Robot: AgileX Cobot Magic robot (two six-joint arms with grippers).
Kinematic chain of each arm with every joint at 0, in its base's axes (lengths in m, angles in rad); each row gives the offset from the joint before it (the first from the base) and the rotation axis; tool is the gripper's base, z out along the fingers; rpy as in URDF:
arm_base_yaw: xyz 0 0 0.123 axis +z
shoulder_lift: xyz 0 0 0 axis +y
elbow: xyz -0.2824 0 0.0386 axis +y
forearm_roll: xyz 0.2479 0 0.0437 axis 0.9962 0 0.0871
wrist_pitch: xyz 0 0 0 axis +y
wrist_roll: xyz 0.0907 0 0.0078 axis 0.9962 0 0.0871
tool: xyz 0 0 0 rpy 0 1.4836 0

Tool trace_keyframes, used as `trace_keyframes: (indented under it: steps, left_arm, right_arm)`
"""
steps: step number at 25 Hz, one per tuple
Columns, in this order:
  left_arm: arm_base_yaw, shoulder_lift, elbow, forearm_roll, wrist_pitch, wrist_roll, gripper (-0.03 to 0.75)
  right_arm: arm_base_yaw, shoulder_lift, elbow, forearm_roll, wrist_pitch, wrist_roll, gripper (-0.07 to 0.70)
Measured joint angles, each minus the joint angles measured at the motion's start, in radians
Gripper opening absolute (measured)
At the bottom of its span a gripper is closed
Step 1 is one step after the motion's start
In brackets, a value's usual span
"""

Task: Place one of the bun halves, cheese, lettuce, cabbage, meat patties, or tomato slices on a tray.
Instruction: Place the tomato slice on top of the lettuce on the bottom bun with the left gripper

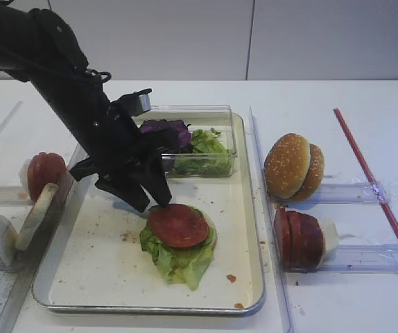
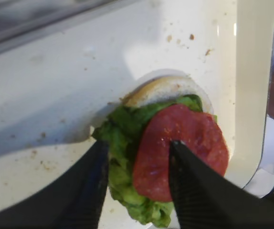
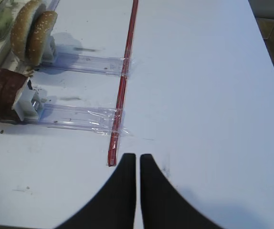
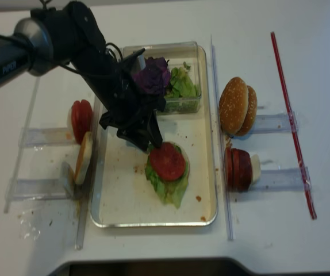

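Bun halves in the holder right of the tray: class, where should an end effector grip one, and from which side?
Grip the outer bun half across its thin edge, coming from above: both stand upright on edge, so the rims face up and the broad faces are pressed together.

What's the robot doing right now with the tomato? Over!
Left gripper open, fingers at the tomato slice. Slice lies on lettuce and bun half, on the tray. Right gripper shut, empty, over bare table. Nothing in the way.
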Motion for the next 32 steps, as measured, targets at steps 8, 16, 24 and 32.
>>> trace_keyframes:
  steps: [8,16,24,32]
  left_arm:
    - [0.0,-0.002,-0.016,0.089,0.002,-0.084,0.376]
    - [-0.023,-0.04,-0.033,0.2,0.008,-0.18,0.384]
    - [-0.076,-0.054,-0.034,0.365,0.009,-0.291,0.384]
    - [-0.08,-0.076,-0.034,0.418,0.011,-0.337,0.384]
  right_arm:
    - [0.0,0.0,0.0,0.0,0.0,0.0,0.048]
    - [0.0,0.0,0.0,0.0,0.0,0.0,0.048]
    - [0.0,0.0,0.0,0.0,0.0,-0.002,0.047]
    - [0.0,0.0,0.0,0.0,0.0,-0.002,0.047]
